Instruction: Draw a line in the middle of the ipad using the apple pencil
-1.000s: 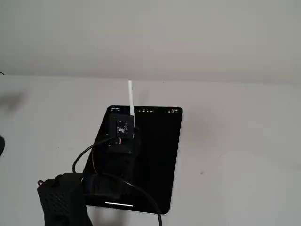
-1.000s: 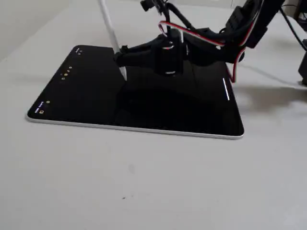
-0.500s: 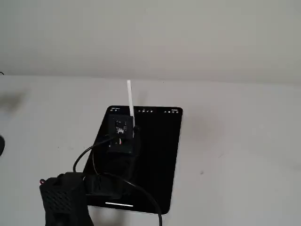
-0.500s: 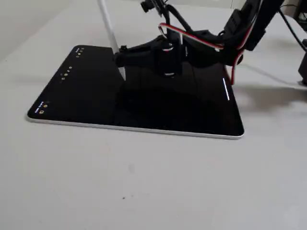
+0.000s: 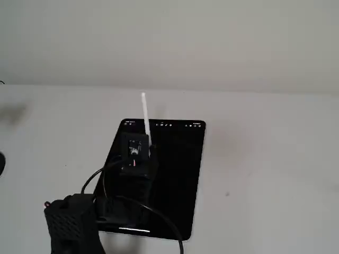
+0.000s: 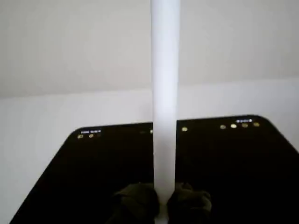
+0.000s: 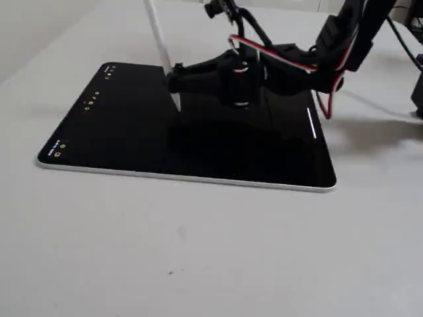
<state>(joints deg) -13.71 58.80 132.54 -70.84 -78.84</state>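
A black iPad (image 5: 175, 174) with a dark screen lies flat on the white table; it also shows in the wrist view (image 6: 84, 172) and in a fixed view (image 7: 132, 132). My black gripper (image 7: 173, 80) is shut on the white Apple Pencil (image 7: 158, 39), which stands nearly upright. In a fixed view the pencil's tip (image 7: 176, 107) is at or just above the screen near its middle-left; contact cannot be told. In the wrist view the pencil (image 6: 165, 93) rises between my fingertips (image 6: 140, 200). In the other fixed view the pencil (image 5: 144, 119) sticks up above my gripper (image 5: 139, 151).
A short white line (image 7: 311, 124) shows on the screen near the iPad's edge by the arm; it also shows in a fixed view (image 5: 132, 229). Small toolbar icons (image 7: 92, 99) line the opposite edge. Cables (image 7: 317, 59) run along the arm. Bare white table surrounds the tablet.
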